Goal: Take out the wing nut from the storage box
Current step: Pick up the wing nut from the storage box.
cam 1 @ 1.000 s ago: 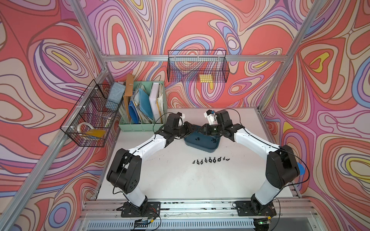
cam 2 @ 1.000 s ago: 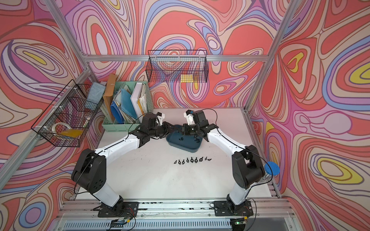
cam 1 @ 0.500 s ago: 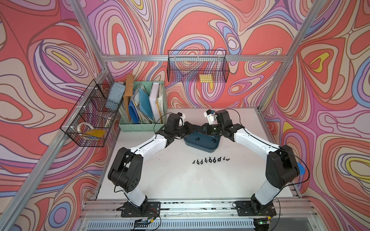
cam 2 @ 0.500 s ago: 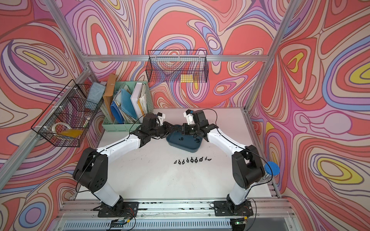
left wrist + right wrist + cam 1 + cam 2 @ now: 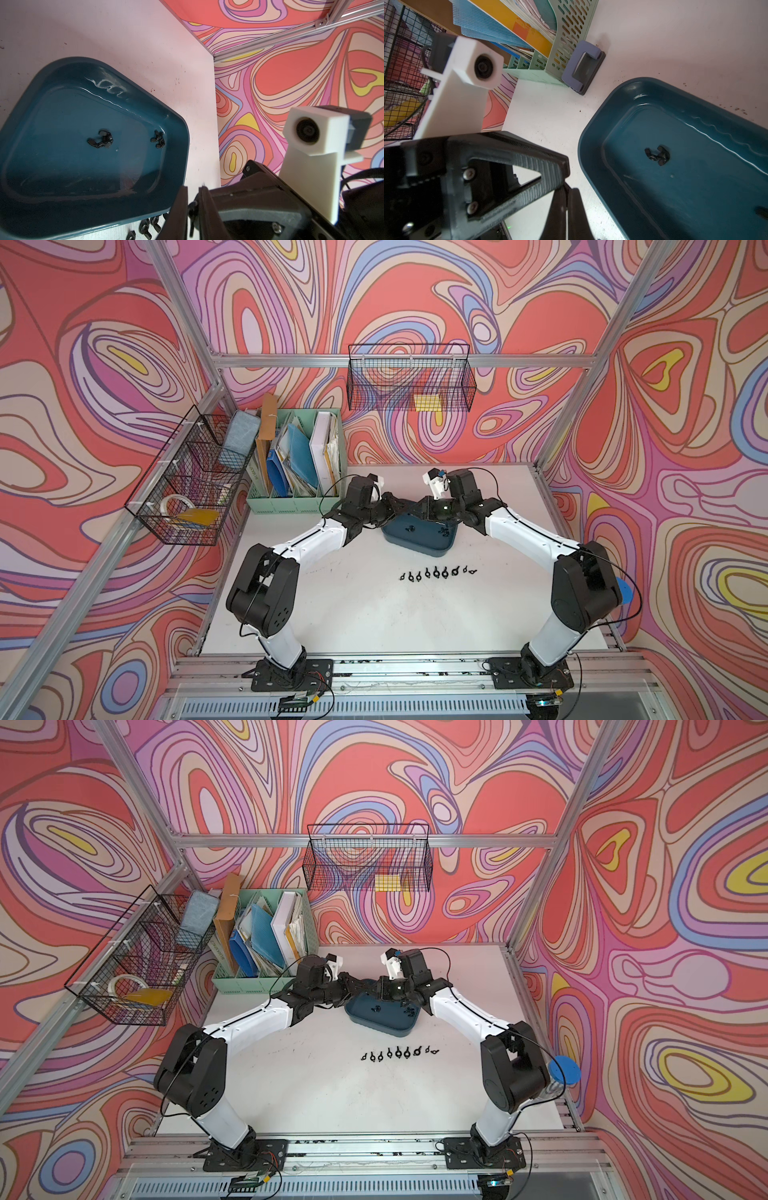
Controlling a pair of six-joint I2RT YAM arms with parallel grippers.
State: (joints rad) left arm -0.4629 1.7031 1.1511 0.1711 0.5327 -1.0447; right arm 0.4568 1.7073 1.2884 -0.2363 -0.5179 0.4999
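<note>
left hand (image 5: pixel 193 189): fingers almost together with a thin gap. A small dark piece (image 5: pixel 192 205) sits in the gap. It looks like a wing nut but is too small to be sure. Cannot tell if it is clamped yet.
right hand (image 5: pixel 567 190): clenched tight, tip to tip with the left hand. Nothing shows between its fingers in the right wrist view.
hand position: both hands meet above the far side of the storage box (image 5: pixel 419 546). The left arm comes in from the left, the right arm from the right.
change: the left hand has narrowed over the last second while the right hand stayed clenched. The arms have barely shifted in the top views. Box and row have not moved.
meaning: probably a pass or re-grip of one nut between the hands, already lifted clear of the box. If so, it still has to be set down.
loose wing nuts (image 5: pixel 100 141): on the box floor near the middle.
second cluster (image 5: pixel 158 141): on the box floor against the right-end wall, so the box is not emptied.
row of wing nuts (image 5: pixel 436 572): on the counter (image 5: pixel 374 622), near side of the box and apart from it, lined up left to right.
risk: the piece is tiny, and a loose pinch would drop it back in the box.
surroundings: the mint-green file organiser (image 5: pixel 291 506) stands far left, with a hole punch (image 5: pixel 583 68) just beside it.
</note>
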